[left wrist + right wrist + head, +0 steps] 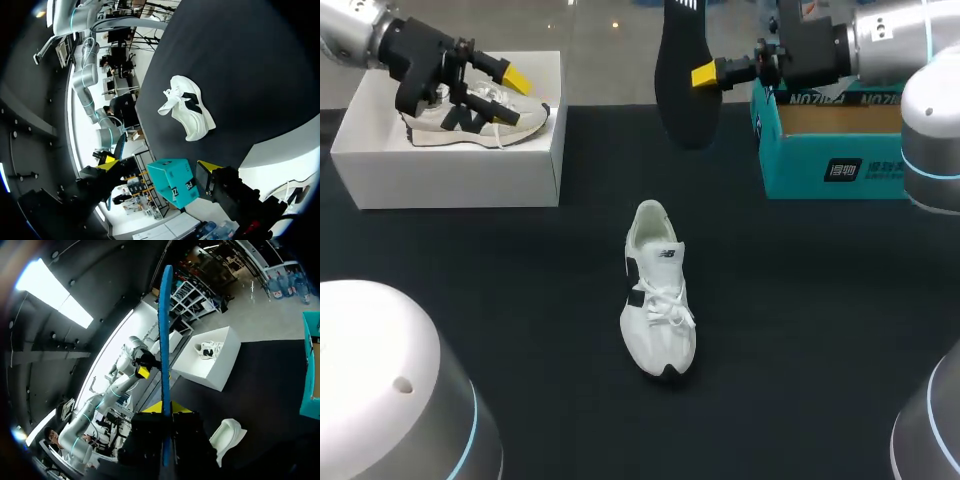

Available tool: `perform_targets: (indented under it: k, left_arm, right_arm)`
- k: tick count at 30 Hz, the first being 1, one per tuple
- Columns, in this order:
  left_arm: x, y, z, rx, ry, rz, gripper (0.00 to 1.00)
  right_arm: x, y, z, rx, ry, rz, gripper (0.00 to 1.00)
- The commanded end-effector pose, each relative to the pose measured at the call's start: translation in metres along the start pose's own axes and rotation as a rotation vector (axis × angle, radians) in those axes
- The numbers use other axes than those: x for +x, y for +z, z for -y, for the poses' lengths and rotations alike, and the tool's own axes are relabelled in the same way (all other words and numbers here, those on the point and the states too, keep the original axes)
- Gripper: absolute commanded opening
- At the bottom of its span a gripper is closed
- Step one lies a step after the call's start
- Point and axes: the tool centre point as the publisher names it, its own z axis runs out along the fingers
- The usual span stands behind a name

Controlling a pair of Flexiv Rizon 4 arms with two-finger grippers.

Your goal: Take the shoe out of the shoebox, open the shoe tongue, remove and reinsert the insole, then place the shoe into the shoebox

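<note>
Head camera looks down from behind; wrist cameras (fisheye) share the shoe [658, 290].

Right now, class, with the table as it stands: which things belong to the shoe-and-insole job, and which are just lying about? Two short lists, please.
Belonging to the job:
white shoe, mid-table
black insole, held up by the right gripper
white shoebox, on the left

Just lying about:
teal box, on the right
beige sneaker inside the white shoebox

A white box [460, 175] sits at the upper left of the black counter [820, 330] — a beige sneaker [517, 120] resting inside.
</note>
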Motion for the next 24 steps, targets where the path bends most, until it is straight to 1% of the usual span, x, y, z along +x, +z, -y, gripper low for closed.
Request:
perform_targets:
  k: [1,4,7,24]
  left_arm:
    - [0.011,-0.011,-0.009,0.06,-0.003,0.007,1.0]
    - [0.017,-0.015,-0.012,0.073,-0.005,0.002,1.0]
    - [0.02,-0.017,-0.014,0.072,-0.017,-0.019,1.0]
    - [0.02,-0.017,-0.014,0.072,-0.017,-0.019,1.0]
  right_arm:
    - [-0.002,0.02,-0.022,0.004,-0.023,0.038,0.0]
    - [-0.006,0.027,-0.029,-0.039,-0.043,0.039,0.0]
    - [-0.011,0.033,-0.032,-0.08,-0.041,0.014,0.0]
    - [-0.011,0.033,-0.032,-0.08,-0.041,0.014,0.0]
